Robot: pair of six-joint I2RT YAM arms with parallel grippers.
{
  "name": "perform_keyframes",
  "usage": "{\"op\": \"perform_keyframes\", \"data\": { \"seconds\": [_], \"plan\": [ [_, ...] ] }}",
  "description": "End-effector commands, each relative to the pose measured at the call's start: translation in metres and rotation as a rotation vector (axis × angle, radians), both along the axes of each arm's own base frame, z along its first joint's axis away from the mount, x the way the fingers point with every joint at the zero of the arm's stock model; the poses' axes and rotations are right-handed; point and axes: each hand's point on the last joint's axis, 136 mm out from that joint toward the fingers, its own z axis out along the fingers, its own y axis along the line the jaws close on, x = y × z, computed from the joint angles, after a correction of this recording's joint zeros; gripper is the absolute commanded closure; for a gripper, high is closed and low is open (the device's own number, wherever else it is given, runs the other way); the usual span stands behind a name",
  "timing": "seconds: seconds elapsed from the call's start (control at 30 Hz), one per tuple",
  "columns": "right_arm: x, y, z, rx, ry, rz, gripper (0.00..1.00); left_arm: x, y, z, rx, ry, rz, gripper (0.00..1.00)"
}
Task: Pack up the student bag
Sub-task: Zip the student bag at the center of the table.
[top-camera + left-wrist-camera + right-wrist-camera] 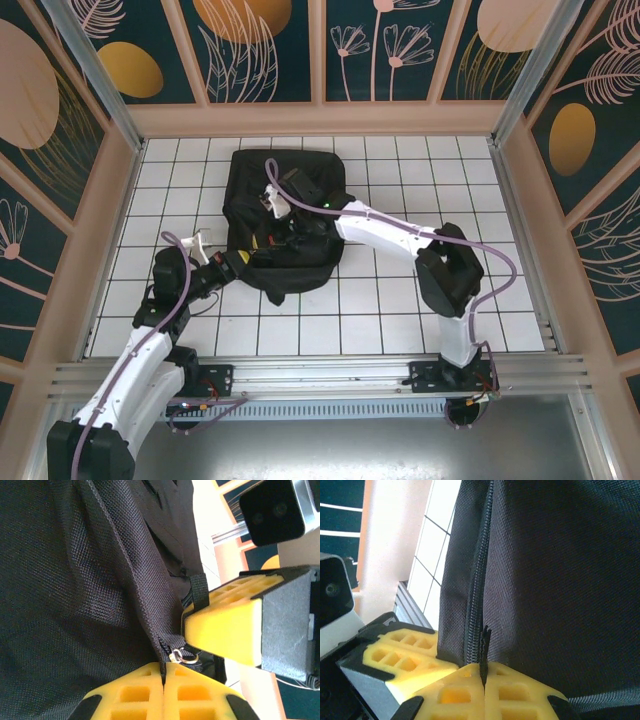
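Note:
The student bag (285,170) is a big black fabric backpack lying on the white tiled table. At its near left edge my left gripper (244,257) is shut. In the left wrist view its yellow fingers (163,666) pinch the end of the bag's zipper seam, just below a small silver ring (184,656). My right gripper (268,240) reaches in from the right and meets the same edge. Seen from the right wrist, it (483,667) is shut on a thin black zipper pull (483,647) beside the closed zipper line (479,575).
The two grippers sit close together: one right finger (225,630) shows beside the left jaws, and the left fingers (405,655) show beside the right jaws. Bare tiles (440,190) surround the bag. Wooden walls (520,200) and a metal rail (320,375) bound the table.

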Motion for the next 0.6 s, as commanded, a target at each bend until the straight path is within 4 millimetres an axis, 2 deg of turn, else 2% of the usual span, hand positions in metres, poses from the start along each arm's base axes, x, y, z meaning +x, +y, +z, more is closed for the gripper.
{"op": "perform_keyframes", "data": {
  "seconds": [0.0,0.07,0.13,0.17,0.2,0.27,0.43,0.57],
  "plan": [
    [0.007,-0.007,0.027,0.064,-0.080,-0.040,1.00,0.010,0.008,0.017,0.005,-0.023,0.058,0.73],
    [0.004,-0.007,0.031,0.081,-0.090,-0.044,1.00,0.013,0.018,0.018,0.048,0.016,0.116,0.54],
    [0.003,-0.006,0.034,0.078,-0.111,-0.057,1.00,0.016,0.043,0.021,0.153,0.065,0.243,0.44],
    [0.001,-0.005,0.036,0.080,-0.118,-0.058,1.00,0.019,0.054,0.031,0.194,0.069,0.305,0.41],
    [0.000,-0.004,0.037,0.082,-0.117,-0.056,1.00,0.020,0.062,0.035,0.220,0.075,0.340,0.39],
    [-0.003,-0.002,0.039,0.088,-0.115,-0.057,1.00,0.020,0.061,0.034,0.215,0.110,0.344,0.38],
    [-0.007,0.003,0.039,0.087,-0.111,-0.049,1.00,0.019,0.029,-0.002,0.050,0.240,0.222,0.47],
    [-0.009,0.005,0.037,0.078,-0.108,-0.052,1.00,0.026,0.019,-0.002,-0.010,0.246,0.191,0.52]
  ]
}}
